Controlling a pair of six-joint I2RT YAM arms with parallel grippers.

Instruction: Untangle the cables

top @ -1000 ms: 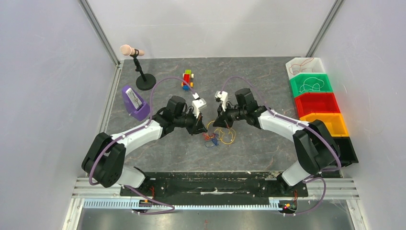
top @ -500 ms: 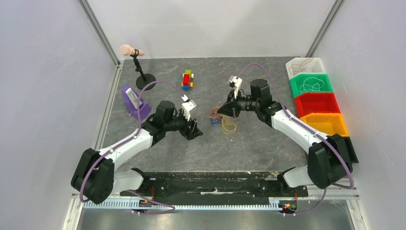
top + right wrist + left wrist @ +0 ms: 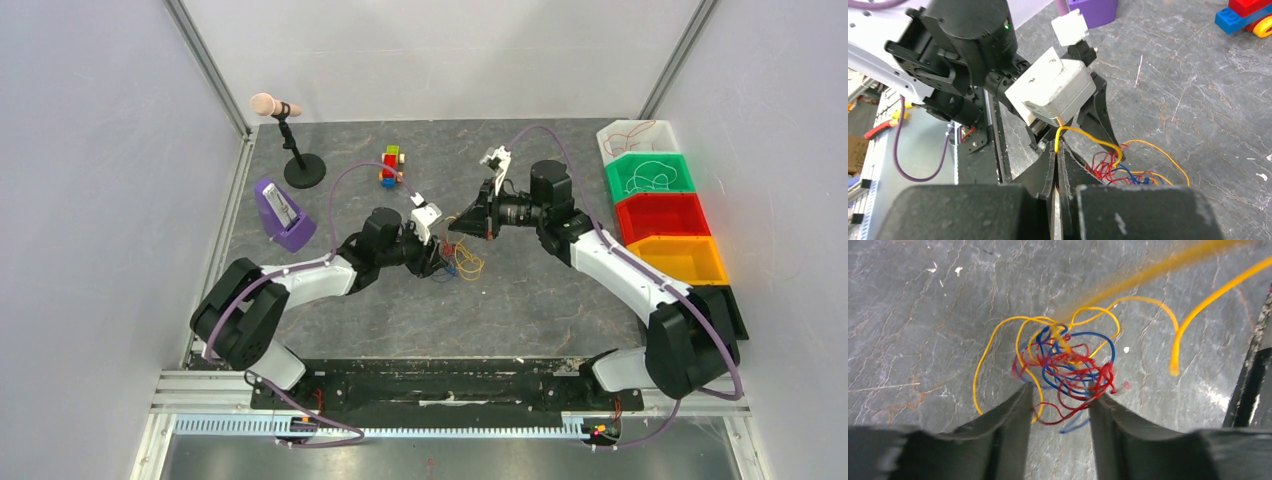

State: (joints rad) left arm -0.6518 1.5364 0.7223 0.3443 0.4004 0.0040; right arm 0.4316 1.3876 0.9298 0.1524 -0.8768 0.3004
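Cables point(image 3: 455, 262) lie near the worktop point(image 3: 540, 300) centre. Right gripper point(image 3: 1055, 150), closed, pinches a yellow strand point(image 3: 1083, 131) raised off the bunch; left gripper point(image 3: 1060, 395), jaws apart, straddles the red-blue knot point(image 3: 1073, 372). Risk: closing on several strands at once lets the pull tighten the knot.

Background stuff on the dark stone-look table point(image 3: 560, 300): a pink-headed microphone point(image 3: 268, 103) on a little black stand point(image 3: 303, 170) in the far left corner, with a purple metronome point(image 3: 283, 215) standing just in front of it. A toy car made of building blocks point(image 3: 391, 166) sits toward the back, middle-ish. Down the right edge there's a row of bins touching each other: white point(image 3: 606, 140), green point(image 3: 612, 178), red point(image 3: 660, 203), orange point(image 3: 690, 245), then black point(image 3: 730, 315) nearest.
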